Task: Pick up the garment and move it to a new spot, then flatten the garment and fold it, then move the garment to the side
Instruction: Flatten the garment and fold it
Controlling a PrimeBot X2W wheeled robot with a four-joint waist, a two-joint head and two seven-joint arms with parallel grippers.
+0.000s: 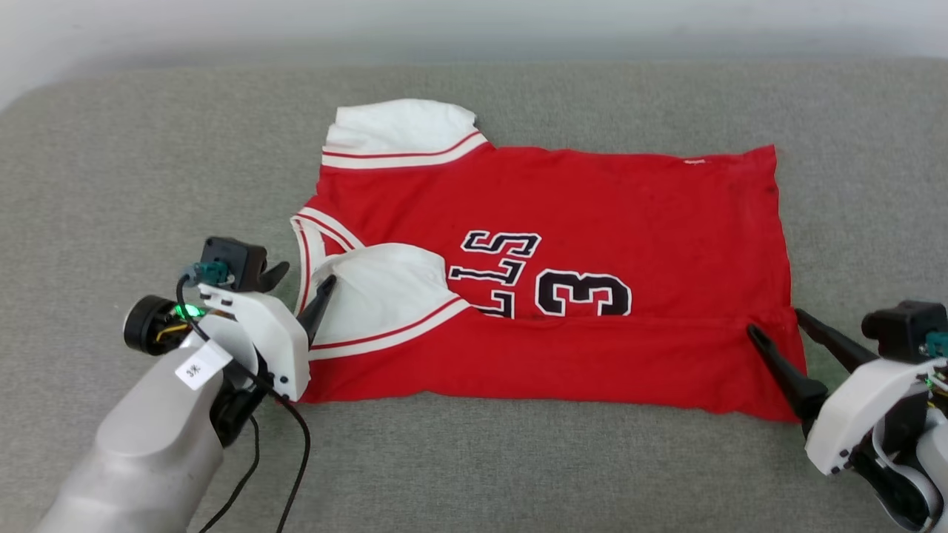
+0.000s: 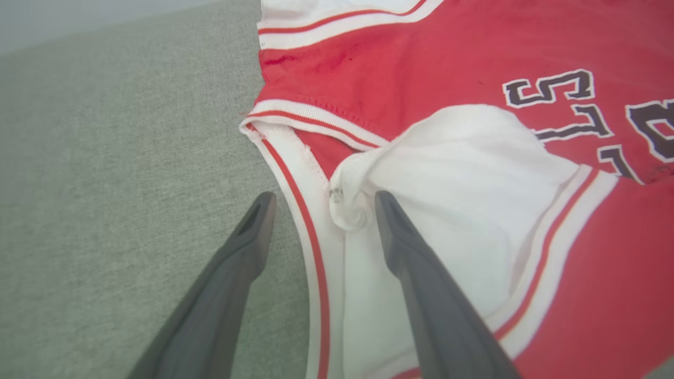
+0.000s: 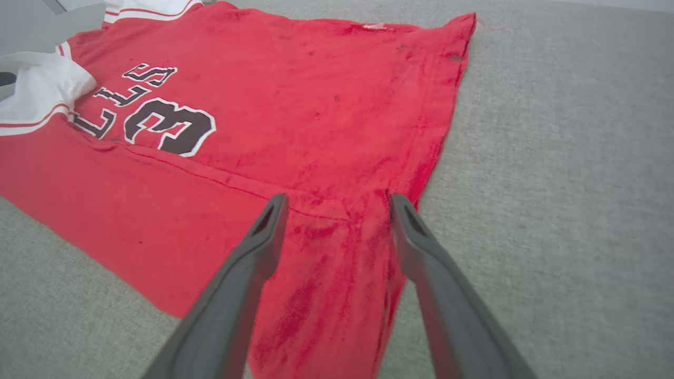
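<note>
**Both grippers wide open, one at each end of the jersey**

So the left gripper [image 1: 305,275] has its jaws spread wide with nothing pinched. On its wrist cam, one finger [image 2: 234,273] sits over the bare grey fabric surface [image 2: 105,158]. The other is over the white sleeve [image 2: 463,173] that lies folded in on the red front. The striped collar [image 2: 310,242] edge runs right up between them. Can't tell whether the tips actually touch the cloth or just hang over it.

Then the right gripper [image 1: 776,320], same deal: wide apart, gripping nothing. It straddles the near corner of the hem [image 3: 445,105], one finger over red cloth and the other along the edge where the shirt meets the grey.

The garment [image 1: 578,200] lies flat between the two grippers, collar end at the left one and hem end at the right one. Ahead of the left gripper's tips, past the collar, the second white sleeve [image 1: 400,126] sticks out on the far side. The black lettering [image 1: 496,259] and the "3" [image 1: 585,294] sit beyond both grippers, roughly mid-shirt.

A crease [image 1: 629,318] runs lengthwise from the right gripper's fingertips towards the sleeve at the left gripper. The red strip on the gripper side of it covers the bottom of the letters and the number. Some darker mottled patches show on the red around the right gripper's fingers.
</note>
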